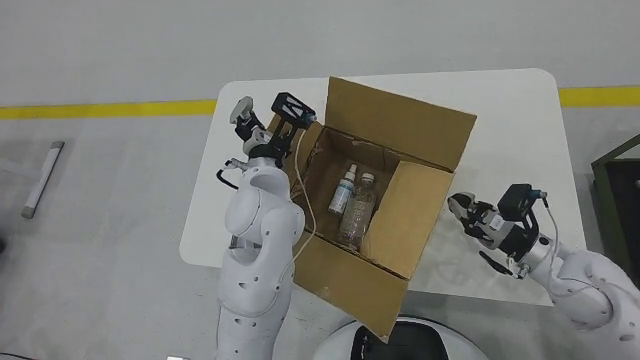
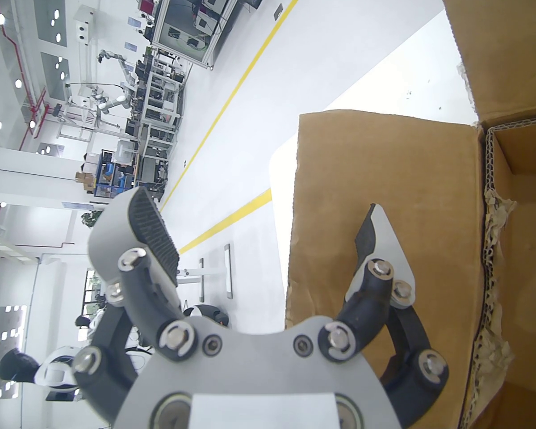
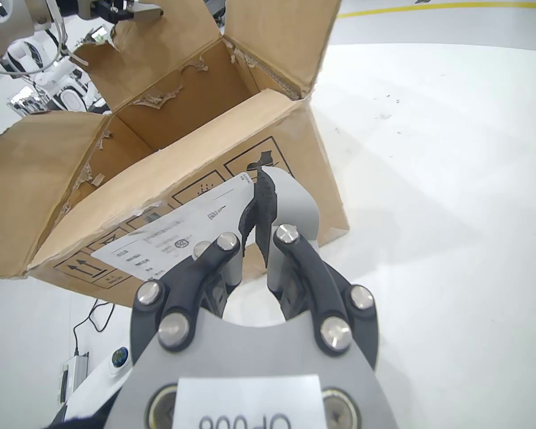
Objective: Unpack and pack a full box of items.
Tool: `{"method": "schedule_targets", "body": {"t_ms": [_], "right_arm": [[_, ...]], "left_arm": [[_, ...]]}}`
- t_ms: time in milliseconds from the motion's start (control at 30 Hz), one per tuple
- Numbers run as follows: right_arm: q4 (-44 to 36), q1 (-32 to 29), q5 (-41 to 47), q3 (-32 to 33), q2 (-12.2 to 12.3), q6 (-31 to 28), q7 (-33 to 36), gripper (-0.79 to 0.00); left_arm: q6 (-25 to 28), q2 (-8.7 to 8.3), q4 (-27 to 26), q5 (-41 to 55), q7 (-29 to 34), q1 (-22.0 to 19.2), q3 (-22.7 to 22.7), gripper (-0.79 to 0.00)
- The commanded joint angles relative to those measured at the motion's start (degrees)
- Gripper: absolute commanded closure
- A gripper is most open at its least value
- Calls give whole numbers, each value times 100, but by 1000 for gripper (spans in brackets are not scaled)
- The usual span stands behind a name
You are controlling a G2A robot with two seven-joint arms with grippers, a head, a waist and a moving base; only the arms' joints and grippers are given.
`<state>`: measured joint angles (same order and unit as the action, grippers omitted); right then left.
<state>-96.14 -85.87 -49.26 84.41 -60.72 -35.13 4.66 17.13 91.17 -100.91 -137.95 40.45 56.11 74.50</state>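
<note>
Though open, box (image 1: pixel 415 215) — two bottles (image 1: pixel 357 215) inside

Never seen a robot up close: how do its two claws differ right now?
The left gripper is open; the right gripper is shut, holding nothing. The left gripper is up at a flap of the box; the right gripper sits lower, beside the box's labelled wall. Both are the same two-fingered design.

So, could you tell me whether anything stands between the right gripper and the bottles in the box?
Yes: the labelled side wall of the box stands between the right gripper and the two bottles lying inside.
</note>
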Motion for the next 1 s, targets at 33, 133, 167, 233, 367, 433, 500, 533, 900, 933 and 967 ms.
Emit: {"method": "schedule_targets", "body": {"t_ms": [33,133,167,233,367,433,500,533,900,933,967], "right_arm": [[299,524,-154,-319,-51,131,18,0],[571,999,-207,-566,-101,181,41,0],[665,1146,-251,-633,-115,191,48,0],[839,1420,-242,-768,-147,210,56,0],[1142,1950,-329,-1028,-204,147,149,0],[1305,2181,-383,-1149,-234,177,189,0],[1431,2346,-386,-1244,-264,217,172,0],[1471,2399,-398,-1269,-274,239,159,0],[1024,1764,-233,-560,-195,745,-302,0],[931,1669,-249,-469,-183,793,-352,0],[842,1567,-282,-386,-172,834,-403,0]], "left_arm": [[21,-7,-40,-3,-19,32,26,-785],[29,-13,-96,-11,-17,79,38,-785],[27,-15,-117,-15,-16,99,39,-785],[21,-17,-167,-13,-4,144,47,-785],[39,-23,-283,9,45,233,74,-785],[54,-24,-373,29,70,272,75,-785],[78,-20,-502,94,86,310,45,-785],[92,-15,-573,178,77,333,24,-785],[183,173,-1141,3250,-15,509,-548,-785],[179,194,-1073,3644,41,487,-578,-785],[170,216,-966,4062,86,469,-616,-785]]}}
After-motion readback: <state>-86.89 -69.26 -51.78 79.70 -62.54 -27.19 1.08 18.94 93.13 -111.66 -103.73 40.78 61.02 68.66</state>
